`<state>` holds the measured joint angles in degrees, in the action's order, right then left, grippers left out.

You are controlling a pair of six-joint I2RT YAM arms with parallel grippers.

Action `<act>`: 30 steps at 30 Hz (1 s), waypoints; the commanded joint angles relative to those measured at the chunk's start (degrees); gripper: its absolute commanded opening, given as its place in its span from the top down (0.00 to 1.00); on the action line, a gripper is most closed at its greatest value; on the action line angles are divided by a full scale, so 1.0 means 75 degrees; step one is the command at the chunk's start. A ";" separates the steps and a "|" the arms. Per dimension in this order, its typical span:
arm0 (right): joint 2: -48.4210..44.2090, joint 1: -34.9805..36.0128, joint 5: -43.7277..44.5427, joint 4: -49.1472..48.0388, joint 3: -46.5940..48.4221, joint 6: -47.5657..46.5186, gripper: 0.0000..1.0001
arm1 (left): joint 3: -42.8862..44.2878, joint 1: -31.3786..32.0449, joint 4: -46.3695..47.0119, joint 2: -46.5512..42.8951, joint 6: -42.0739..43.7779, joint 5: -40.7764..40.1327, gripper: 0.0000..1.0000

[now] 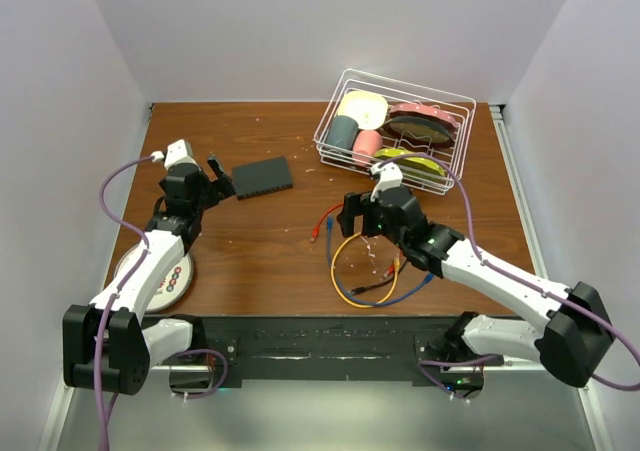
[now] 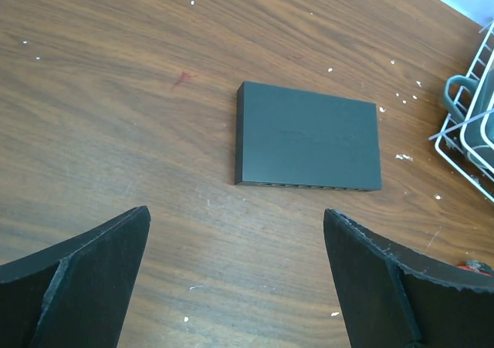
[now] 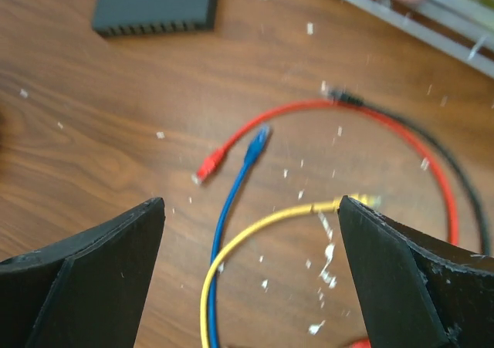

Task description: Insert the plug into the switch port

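Spread wide and empty on the left gripper point(image 2: 235, 211), with the switch point(image 2: 309, 136) flat on the table point(image 2: 116, 93) just ahead of the fingertips point(image 2: 131, 232), socket row facing them. Spread wide on the right gripper point(image 3: 251, 201) too, gripping nothing; red plug point(image 3: 210, 163) and blue plug point(image 3: 257, 141) side by side just beyond the tips, switch farther ahead-left.

My brown desk point(image 1: 260, 251) carries the black switch point(image 1: 263, 177), a red cable point(image 3: 289, 106), a blue cable point(image 3: 230, 201), a yellow cable point(image 3: 266, 223) and a white wire basket point(image 1: 328, 131).
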<state>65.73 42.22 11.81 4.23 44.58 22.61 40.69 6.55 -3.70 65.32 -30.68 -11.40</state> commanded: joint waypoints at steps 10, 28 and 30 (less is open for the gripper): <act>0.1793 0.0617 0.1659 0.1452 0.0760 0.1848 0.02 | 0.1266 0.1189 -0.1135 0.0326 0.0293 -0.1820 0.00; 0.3492 0.0582 0.1155 0.1041 0.0899 0.3196 0.51 | 0.1091 0.1412 -0.0948 0.0244 0.0434 -0.1316 0.00; 0.3610 0.0570 0.1202 0.1007 0.0912 0.3208 0.54 | 0.1044 0.1424 -0.0913 0.0162 0.0434 -0.1316 0.00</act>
<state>92.03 46.59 18.55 12.84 48.66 44.64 48.38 16.67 -11.88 68.62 -28.27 -21.21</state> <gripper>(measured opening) 0.490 0.999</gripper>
